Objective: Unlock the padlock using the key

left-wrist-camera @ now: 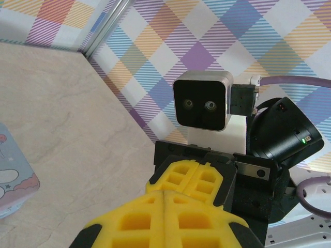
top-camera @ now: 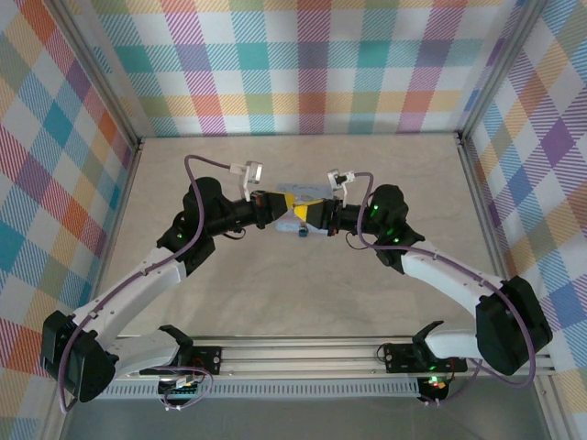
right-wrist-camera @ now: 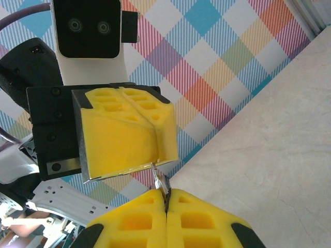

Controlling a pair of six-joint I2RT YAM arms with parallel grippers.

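STEP (judged): passing tiny thin silvery metal key (right-wrist-camera: pixel 161 181) from left gripper to right, above mid-table | GRIP: right gripper (right-wrist-camera: pixel 166 199) pinched shut on key, tip against closed yellow pads of left gripper (right-wrist-camera: pixel 154 145) | HOW: hold key firmly in right, then open left and part the hands | UNCLEAR: keyhole of small dark blue padlock, which is in view at front of tin box

The pads on the right gripper (right-wrist-camera: pixel 166 195) are looking like matt yellow foam or soft plastic, moulded with little pockets. The key (right-wrist-camera: pixel 161 182) poking out of them is gleaming like bare silvery metal (tiny, so hard to say more). The table (right-wrist-camera: pixel 269 155) is showing a smooth, matt, marbled stone look, and the tin box (left-wrist-camera: pixel 15 188) is shining glossy.
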